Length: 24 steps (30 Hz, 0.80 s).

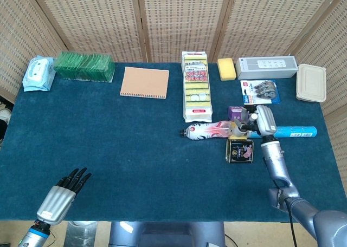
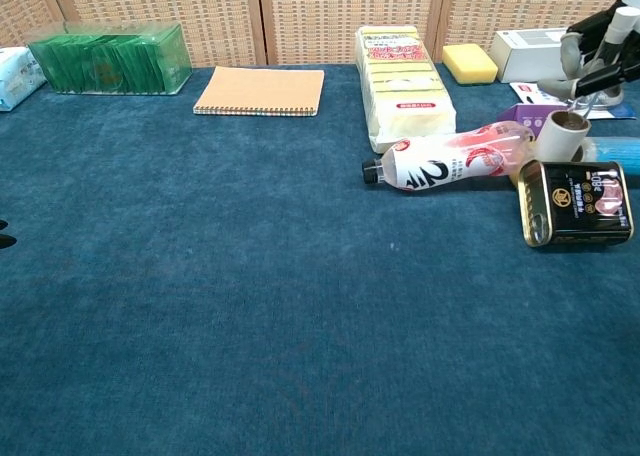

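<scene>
The fingers (image 2: 590, 38) of the right hand (image 1: 260, 119) are partly closed around a clear tube with a white cap, just above the small white roll (image 2: 563, 134), which stands between the lying pink bottle (image 2: 455, 159) and the blue tube (image 1: 293, 131), so I'd lower straight, keeping hold of the clear tube.

Both views are bright and evenly lit from overhead; shadows on the table (image 1: 135, 144) are faint and short. Focus is sharp, without glare, with slight softness toward the chest view's edges.

Right robot hand (image 2: 600, 61) — cut off.
</scene>
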Tool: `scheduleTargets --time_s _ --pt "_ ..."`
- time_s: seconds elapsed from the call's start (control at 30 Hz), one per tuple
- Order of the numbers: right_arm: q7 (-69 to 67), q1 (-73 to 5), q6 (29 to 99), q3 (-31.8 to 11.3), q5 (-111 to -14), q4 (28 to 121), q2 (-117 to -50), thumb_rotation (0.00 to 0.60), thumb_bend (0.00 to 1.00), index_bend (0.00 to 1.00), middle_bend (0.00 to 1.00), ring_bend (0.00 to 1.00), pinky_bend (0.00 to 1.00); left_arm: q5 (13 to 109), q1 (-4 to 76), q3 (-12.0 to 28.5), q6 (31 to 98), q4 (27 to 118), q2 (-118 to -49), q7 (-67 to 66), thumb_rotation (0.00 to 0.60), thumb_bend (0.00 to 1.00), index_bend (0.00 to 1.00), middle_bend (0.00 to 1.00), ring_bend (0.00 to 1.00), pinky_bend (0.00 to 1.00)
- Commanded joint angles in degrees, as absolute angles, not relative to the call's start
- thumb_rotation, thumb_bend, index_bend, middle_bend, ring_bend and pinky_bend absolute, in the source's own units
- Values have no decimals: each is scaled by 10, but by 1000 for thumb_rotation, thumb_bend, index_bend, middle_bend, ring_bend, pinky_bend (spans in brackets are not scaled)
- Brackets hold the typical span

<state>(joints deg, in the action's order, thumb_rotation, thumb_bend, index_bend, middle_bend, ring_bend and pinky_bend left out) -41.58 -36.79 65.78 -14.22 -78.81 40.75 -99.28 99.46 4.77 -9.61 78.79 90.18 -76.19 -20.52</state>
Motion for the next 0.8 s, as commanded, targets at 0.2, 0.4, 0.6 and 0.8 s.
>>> scheduleTargets --time_s 0.2,0.4,0.6,0.8 --pt "-418 -366 653 -139 -789 408 -989 600 310 615 703 729 673 995 49 -96 787 902 -762 -205 600 208 41 32 45 256" --pt "-417 -366 644 -135 -793 422 -975 600 309 506 573 612 592 996 49 -96 787 904 -762 -204 600 208 41 32 45 257" --pt "-409 -361 646 -133 -793 437 -967 600 307 470 528 559 543 998 50 -96 786 903 -762 -203 600 208 41 32 45 257" --pt "-403 -358 651 -133 -794 449 -959 600 299 440 498 512 490 999 50 -96 788 903 -760 -202 600 208 41 32 45 257"
